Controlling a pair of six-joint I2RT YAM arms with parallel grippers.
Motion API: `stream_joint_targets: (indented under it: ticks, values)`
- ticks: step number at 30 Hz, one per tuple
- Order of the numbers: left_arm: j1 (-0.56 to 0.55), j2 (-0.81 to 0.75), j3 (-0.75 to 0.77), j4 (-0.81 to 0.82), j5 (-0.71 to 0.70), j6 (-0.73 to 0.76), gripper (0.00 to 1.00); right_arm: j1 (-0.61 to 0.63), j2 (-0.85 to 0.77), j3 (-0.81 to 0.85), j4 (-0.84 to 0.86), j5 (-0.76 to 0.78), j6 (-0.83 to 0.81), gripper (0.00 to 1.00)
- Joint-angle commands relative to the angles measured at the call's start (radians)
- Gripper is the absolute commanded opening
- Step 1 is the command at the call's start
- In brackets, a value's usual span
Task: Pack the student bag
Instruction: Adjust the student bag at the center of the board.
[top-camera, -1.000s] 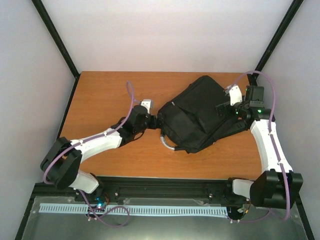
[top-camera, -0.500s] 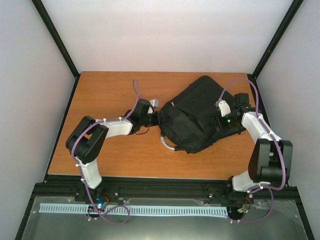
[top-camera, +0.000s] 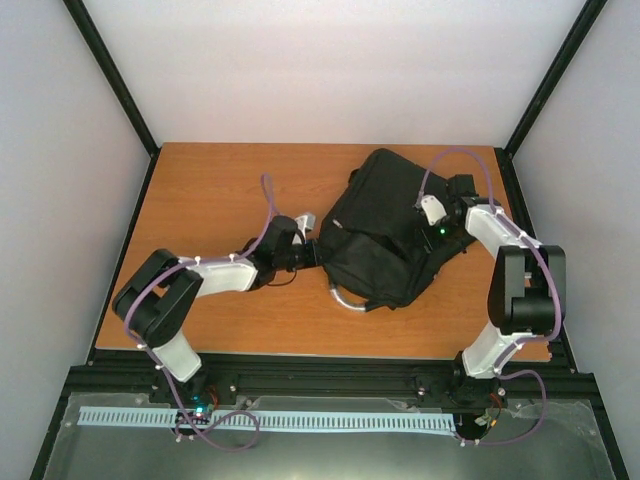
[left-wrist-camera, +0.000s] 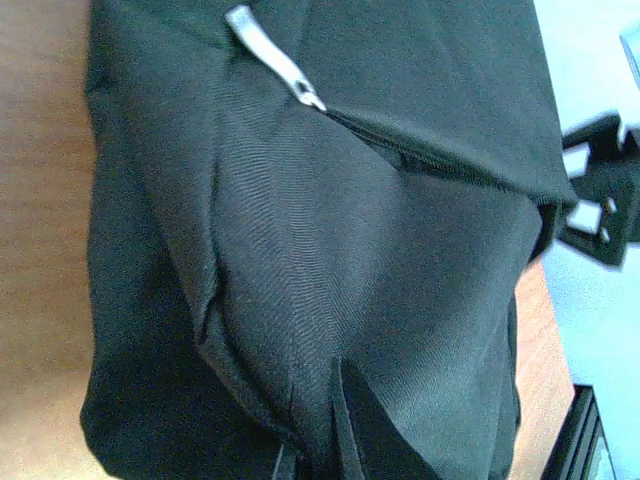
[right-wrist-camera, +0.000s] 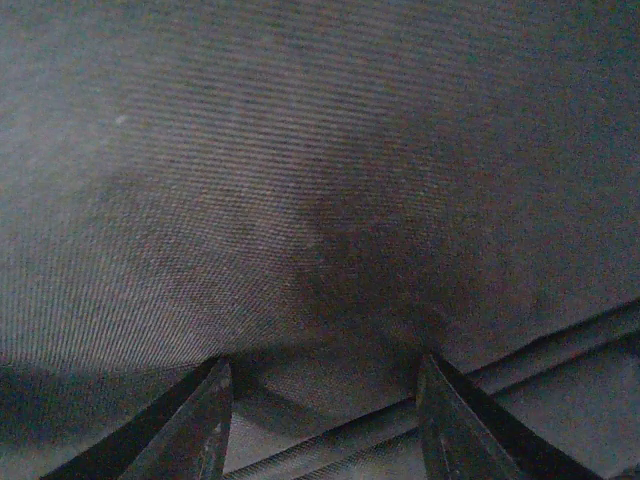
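Note:
The student bag (top-camera: 385, 235), a large black fabric backpack, lies on the right half of the wooden table (top-camera: 210, 190), its grey loop handle (top-camera: 345, 298) at the near end. My left gripper (top-camera: 312, 250) is shut on a fold of fabric at the bag's left edge. In the left wrist view the cloth (left-wrist-camera: 300, 250) bunches into creases at the gripper (left-wrist-camera: 335, 405), and a silver zipper pull (left-wrist-camera: 275, 60) lies above. My right gripper (top-camera: 428, 222) is over the bag's right side. Its fingers (right-wrist-camera: 205, 420) stand apart, tips against the black cloth (right-wrist-camera: 320, 180).
My black right gripper shows at the bag's far side in the left wrist view. White walls and black frame posts close in the table. A black rail (top-camera: 330, 365) runs along the near edge, where both arm bases sit.
Both grippers have closed down, the left fully onto the bag's edge. The right gripper moved onto the bag, and the bag has shifted and turned leftward.

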Motion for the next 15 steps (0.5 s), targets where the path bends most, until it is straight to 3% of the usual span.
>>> stream_joint_targets:
  ticks: [1,6,8,11,15]
  values:
    - [-0.103,-0.127,-0.085,-0.016,-0.024,0.007,0.05,0.045,0.134,0.077,0.075,0.150,0.012,0.49]
    - [-0.189,-0.204,-0.157,-0.086,-0.065,0.026,0.11,0.115,0.257,0.220,0.077,0.231,0.005,0.46]
    - [-0.198,-0.244,-0.190,-0.110,-0.063,0.025,0.19,0.127,0.288,0.294,0.042,0.222,0.014,0.44]
    - [-0.198,-0.365,-0.216,-0.253,-0.147,0.051,0.54,0.129,0.272,0.404,-0.055,0.178,0.042,0.44]
    - [-0.193,-0.578,-0.221,-0.414,-0.294,0.082,0.78,0.133,0.157,0.465,-0.111,0.085,0.066,0.47]
